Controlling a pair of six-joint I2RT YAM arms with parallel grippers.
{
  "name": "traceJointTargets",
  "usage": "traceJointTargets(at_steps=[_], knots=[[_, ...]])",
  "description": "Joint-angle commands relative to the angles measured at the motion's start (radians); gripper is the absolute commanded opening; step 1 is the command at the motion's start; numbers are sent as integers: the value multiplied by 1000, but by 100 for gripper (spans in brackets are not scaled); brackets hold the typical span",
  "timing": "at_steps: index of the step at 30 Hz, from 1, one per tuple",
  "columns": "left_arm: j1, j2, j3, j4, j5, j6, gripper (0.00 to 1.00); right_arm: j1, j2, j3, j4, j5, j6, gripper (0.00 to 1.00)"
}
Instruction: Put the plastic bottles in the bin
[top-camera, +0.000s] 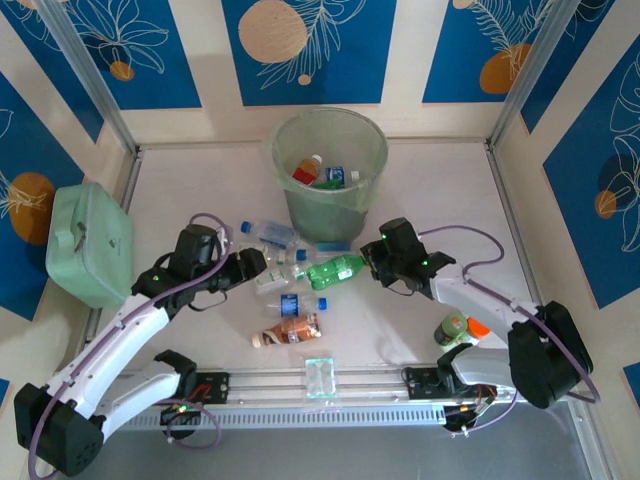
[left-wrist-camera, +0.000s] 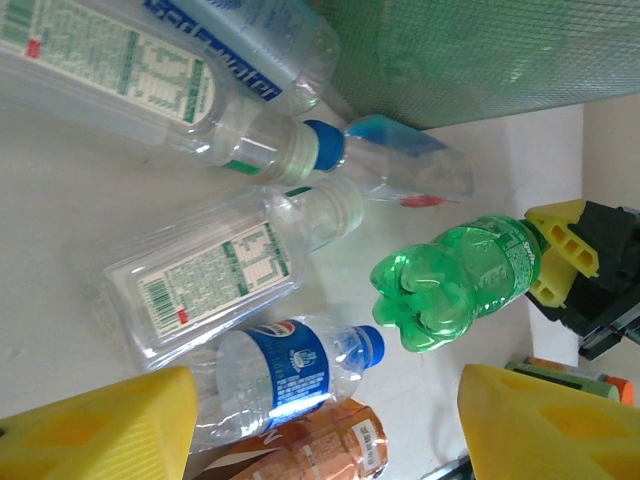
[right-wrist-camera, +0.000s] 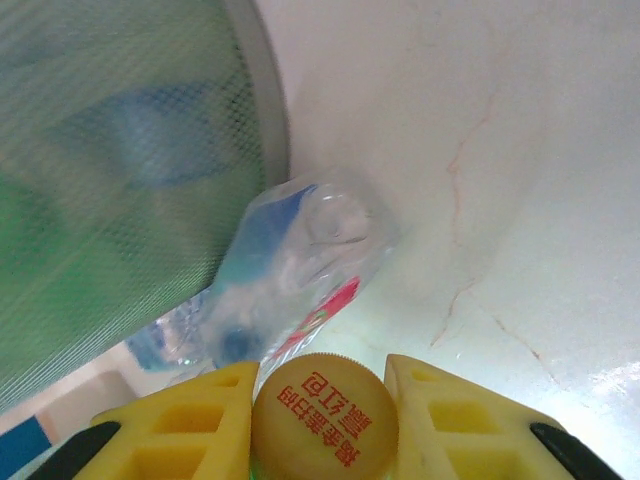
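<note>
The bin (top-camera: 330, 170), a pale green bucket, stands at the back and holds a few bottles. My right gripper (top-camera: 374, 262) is shut on the yellow cap (right-wrist-camera: 325, 415) of a green bottle (top-camera: 335, 270), which hangs above the table in the left wrist view (left-wrist-camera: 460, 285). My left gripper (left-wrist-camera: 325, 430) is open above a blue-labelled clear bottle (left-wrist-camera: 290, 375) and a reddish-orange bottle (left-wrist-camera: 320, 450). Other clear bottles (left-wrist-camera: 200, 285) lie nearby. A crushed clear bottle (right-wrist-camera: 290, 270) rests against the bin wall (right-wrist-camera: 120, 180).
A mint green lidded box (top-camera: 88, 243) sits at the left wall. A stubby green item with an orange top (top-camera: 455, 328) stands by the right arm. A small clear block (top-camera: 320, 375) sits on the front rail.
</note>
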Motion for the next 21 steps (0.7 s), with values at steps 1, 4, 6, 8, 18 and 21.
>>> traceJointTargets(at_steps=[1,4,6,8,18,21], knots=[[-5,-10,23,110,98,5,75,3,-59,25,-37,-24,-106,27],[-5,-25,4,258,208,-31,85,29,-118,68,-58,-52,-191,26],[-7,-33,-15,392,287,-67,90,49,-158,104,-61,-74,-244,26],[-14,-45,-29,537,346,-107,95,72,-191,161,-71,-91,-304,26],[-19,-11,55,625,350,-81,97,53,-103,600,-215,-116,-527,27],[-19,-16,55,591,323,-69,95,-11,-27,719,-208,-140,-552,28]])
